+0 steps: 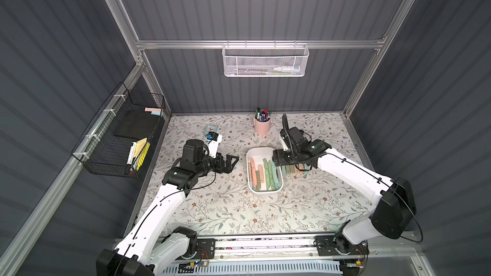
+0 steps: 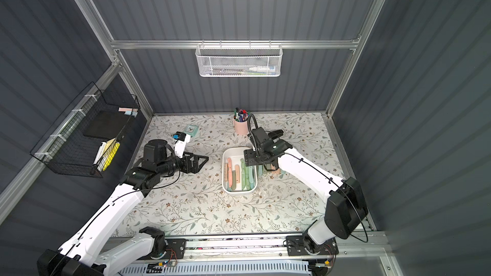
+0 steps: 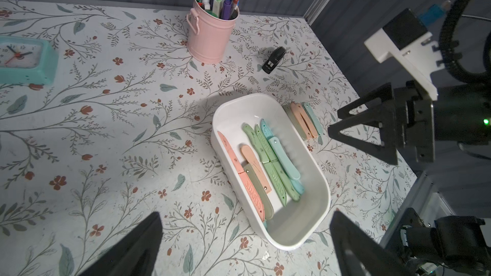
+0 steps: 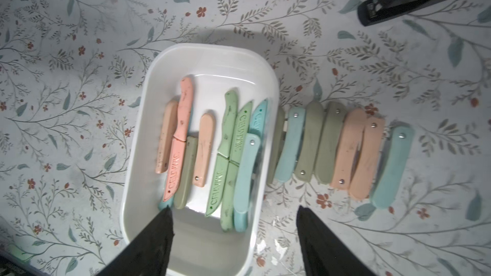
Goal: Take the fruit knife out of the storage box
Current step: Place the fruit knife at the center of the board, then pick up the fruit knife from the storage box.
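White plastic is under my right gripper: the box stands on the table between my two arms. Knives in pink, green and blue are lying in it, close side by side and some partly over others. More knives lie in a row on the table, just beside the box wall on my right, each touching the next. My right gripper hangs over that wall with its jaws wide and nothing between them. In the wrist view, one finger is over the inside of the box and the other is over the table outside. My left gripper is also fully open and empty; it hovers over the table on the other side of the box, near it but apart.

I judge that the task is somewhere in the middle, because the box is not yet empty, and the step in hand is to reach for one more knife. The blue knife seems the easiest, since it lies on top and nearest to my right gripper. For this I must move a little inward over the box, turn so that my jaws cross the handle, and come down slowly. There is little room, because the wall is on one side and a green knife touches it on the other. One finger must therefore slip into a narrow gap without pushing the neighbours. After closing I should lift straight up, clear of the rim.
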Action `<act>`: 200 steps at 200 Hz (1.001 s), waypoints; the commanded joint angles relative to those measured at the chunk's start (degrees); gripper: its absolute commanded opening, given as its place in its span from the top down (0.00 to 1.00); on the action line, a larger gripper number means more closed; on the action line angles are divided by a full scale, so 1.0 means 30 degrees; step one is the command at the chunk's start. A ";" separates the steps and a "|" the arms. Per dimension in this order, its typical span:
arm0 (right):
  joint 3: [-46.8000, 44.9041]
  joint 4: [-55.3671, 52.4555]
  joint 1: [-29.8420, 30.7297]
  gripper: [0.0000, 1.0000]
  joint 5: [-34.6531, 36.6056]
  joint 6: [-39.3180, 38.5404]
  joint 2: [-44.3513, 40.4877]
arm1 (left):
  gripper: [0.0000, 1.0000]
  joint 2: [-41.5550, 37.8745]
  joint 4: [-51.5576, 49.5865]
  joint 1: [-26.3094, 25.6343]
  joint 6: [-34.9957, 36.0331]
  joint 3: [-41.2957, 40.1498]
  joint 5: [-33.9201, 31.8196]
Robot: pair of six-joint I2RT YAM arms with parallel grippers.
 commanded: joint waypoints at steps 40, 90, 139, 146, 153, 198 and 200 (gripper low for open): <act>0.1729 0.0510 0.2124 0.24 0.0422 0.2781 0.3157 | 0.01 -0.0571 -0.0646 0.0086 0.0259 0.0009 -0.0773; 0.1897 0.0814 0.3515 0.02 0.3556 0.4971 0.3289 | 0.01 -0.0919 -0.0704 0.0086 0.0287 -0.0012 -0.1314; 0.3084 -0.0332 0.3634 0.01 0.2988 0.4178 0.4452 | 0.01 -0.0810 -0.0728 0.0086 0.0289 0.0008 -0.1266; 0.3169 -0.0318 0.3647 0.01 0.3037 0.3932 0.4592 | 0.01 -0.0810 -0.0735 0.0086 0.0262 0.0007 -0.1258; 0.3239 -0.0225 0.3632 0.01 0.2707 0.3546 0.4729 | 0.01 -0.0810 -0.0734 0.0086 0.0260 0.0014 -0.1263; 0.4877 -0.1725 0.3588 0.28 0.1426 0.3084 0.6282 | 0.01 -0.0707 -0.0697 0.0086 0.0260 -0.0013 -0.1199; 0.5004 -0.1842 0.3592 0.29 0.1469 0.3047 0.6366 | 0.01 -0.0696 -0.0704 0.0086 0.0252 -0.0001 -0.1203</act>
